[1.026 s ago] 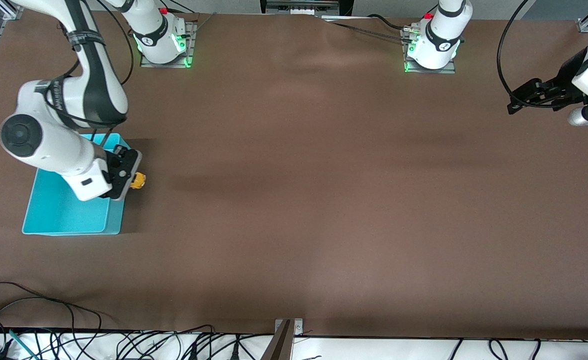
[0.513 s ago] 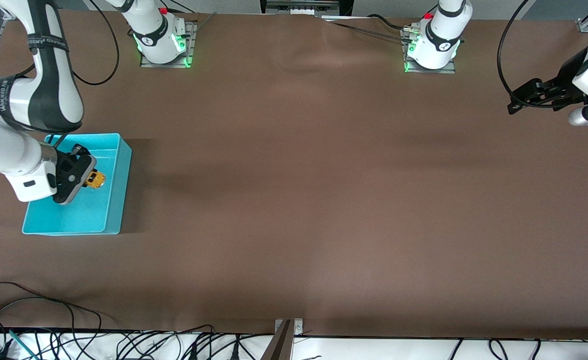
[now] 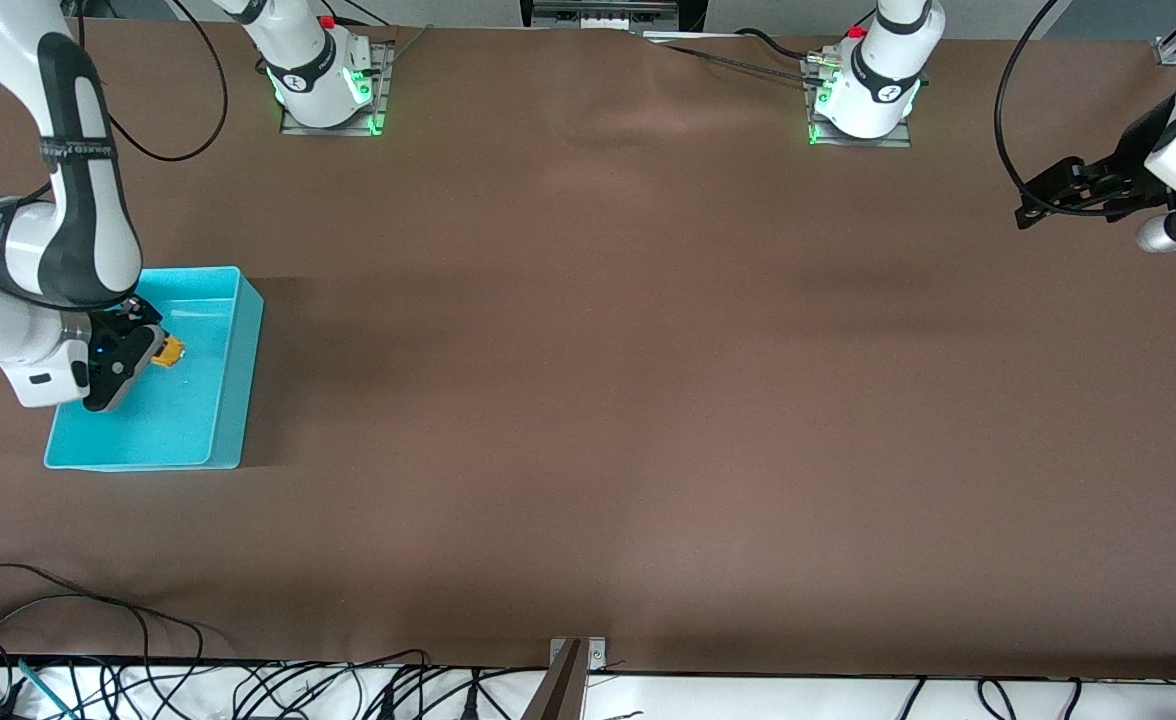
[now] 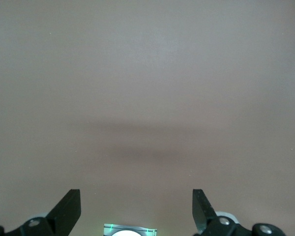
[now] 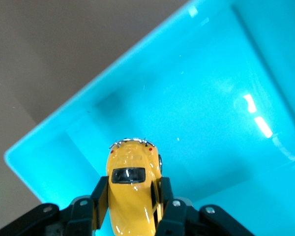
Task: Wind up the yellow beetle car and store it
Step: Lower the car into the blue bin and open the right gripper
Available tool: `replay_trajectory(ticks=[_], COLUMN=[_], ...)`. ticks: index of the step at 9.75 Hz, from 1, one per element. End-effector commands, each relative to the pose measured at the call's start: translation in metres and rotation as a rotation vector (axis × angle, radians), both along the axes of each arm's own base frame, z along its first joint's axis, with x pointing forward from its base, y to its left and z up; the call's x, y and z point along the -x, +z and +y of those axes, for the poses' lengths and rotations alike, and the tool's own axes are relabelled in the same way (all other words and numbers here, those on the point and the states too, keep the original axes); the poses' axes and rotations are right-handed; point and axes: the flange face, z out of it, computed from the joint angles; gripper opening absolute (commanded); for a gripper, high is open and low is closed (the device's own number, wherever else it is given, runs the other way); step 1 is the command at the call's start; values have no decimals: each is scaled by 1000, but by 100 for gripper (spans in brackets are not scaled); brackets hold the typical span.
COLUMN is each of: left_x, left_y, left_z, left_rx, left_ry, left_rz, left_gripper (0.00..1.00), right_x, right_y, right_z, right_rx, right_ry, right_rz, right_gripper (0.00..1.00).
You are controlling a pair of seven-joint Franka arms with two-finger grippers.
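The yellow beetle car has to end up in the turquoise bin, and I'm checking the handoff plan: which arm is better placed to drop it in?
Right. The right gripper holds the yellow beetle car over the turquoise bin. The left gripper waits open at its own end of the table.

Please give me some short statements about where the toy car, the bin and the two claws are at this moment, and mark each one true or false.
1. The right claw is shut on the yellow beetle car. True.
2. The car lies on the brown table. False: it is held over the turquoise bin.
3. The left claw is open and holds nothing. True.
4. The left claw is over the bin. False: it waits over bare table at the left arm's end.
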Motion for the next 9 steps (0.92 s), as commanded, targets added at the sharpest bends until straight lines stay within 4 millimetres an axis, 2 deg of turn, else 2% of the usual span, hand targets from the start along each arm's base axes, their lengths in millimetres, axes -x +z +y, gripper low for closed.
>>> replay_trajectory(ticks=[1,4,6,7,8,9], left_x=[5,5,5,5,5,5], left_y=[2,2,2,2,2,2], left_z=[-1,-1,-1,-1,-1,-1], left_rx=[12,12,12,12,12,12], left_ry=[14,14,14,14,14,14], left_rz=[-4,-2,-2,-2,-2,-2], left_gripper=[100,100,100,100,100,100], right_x=[20,40,41,40,39,38], right_y=[-42,-80,-94,-94,-93,-91], right_z=[-29,-47,-48,-46,-45,-44], right_rx=[-26,-20,-40,-42,-44,-44], right_ry=[-63,-107,-136,-135,-133,-131], right_rz=[20,16,26,25,24,21], right_gripper=[0,0,0,0,42,53])
